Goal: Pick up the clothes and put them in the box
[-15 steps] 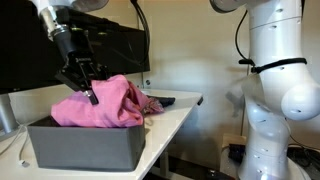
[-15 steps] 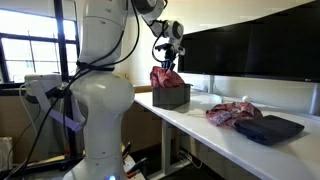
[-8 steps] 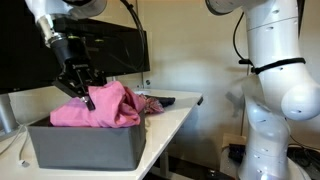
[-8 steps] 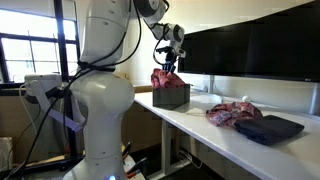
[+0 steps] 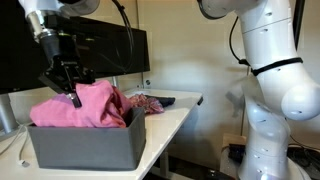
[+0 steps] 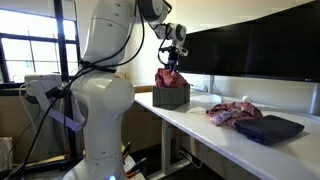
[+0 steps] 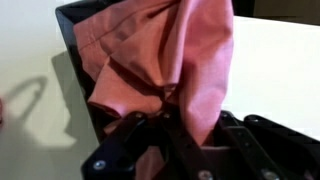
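Observation:
A pink cloth (image 5: 85, 108) hangs from my gripper (image 5: 68, 92) and drapes into the dark grey box (image 5: 85, 148) at the near end of the white table. The gripper is shut on the cloth's top, above the box. In an exterior view the cloth (image 6: 170, 78) hangs over the box (image 6: 171, 97) at the table's far end. The wrist view shows the pink cloth (image 7: 165, 65) pinched between the fingers (image 7: 185, 125), with the box rim (image 7: 75, 35) below. A second, patterned red cloth (image 6: 232, 113) lies on the table, also seen behind the box (image 5: 150, 103).
A dark flat object (image 6: 268, 129) lies by the patterned cloth, near the table edge (image 6: 210, 140). Large black monitors (image 6: 250, 50) stand along the back of the table. The robot's white base (image 5: 275, 90) stands beside the table.
My gripper has moved left over the box with the pink cloth, dragging the cloth further across and into the box.

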Tool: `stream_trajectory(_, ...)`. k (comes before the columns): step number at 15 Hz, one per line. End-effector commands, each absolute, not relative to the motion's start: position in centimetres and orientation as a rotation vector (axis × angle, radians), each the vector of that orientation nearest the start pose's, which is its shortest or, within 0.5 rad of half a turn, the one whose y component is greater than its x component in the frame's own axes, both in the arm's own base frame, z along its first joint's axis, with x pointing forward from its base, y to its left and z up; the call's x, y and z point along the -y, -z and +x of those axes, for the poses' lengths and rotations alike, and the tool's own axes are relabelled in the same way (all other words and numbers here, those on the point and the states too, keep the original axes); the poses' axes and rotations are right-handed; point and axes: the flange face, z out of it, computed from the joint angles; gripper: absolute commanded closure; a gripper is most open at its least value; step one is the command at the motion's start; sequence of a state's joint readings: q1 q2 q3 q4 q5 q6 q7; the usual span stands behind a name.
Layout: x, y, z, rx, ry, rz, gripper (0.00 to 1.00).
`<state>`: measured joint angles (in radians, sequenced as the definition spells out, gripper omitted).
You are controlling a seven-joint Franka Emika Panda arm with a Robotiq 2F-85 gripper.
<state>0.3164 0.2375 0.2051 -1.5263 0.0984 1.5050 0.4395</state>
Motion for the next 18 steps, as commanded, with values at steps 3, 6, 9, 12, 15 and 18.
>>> stream_trajectory(3, -28.7, -49.0, 53.4, 0.198, -0.5, -3.061, 0.94)
stream_trajectory(6, -28.1, -47.4, 53.6, 0.223, -0.538, -3.046, 0.94)
stream_trajectory(9, -28.3, -44.8, 53.3, 0.256, -0.601, -3.014, 0.94)
stream_trajectory(12, -29.0, -42.4, 52.9, 0.276, -0.647, -2.992, 0.94)
stream_trajectory(15, -29.4, -40.5, 52.9, 0.273, -0.668, -2.981, 0.94)
stream_trajectory(18, -29.2, -39.6, 53.1, 0.256, -0.68, -2.992, 0.94)
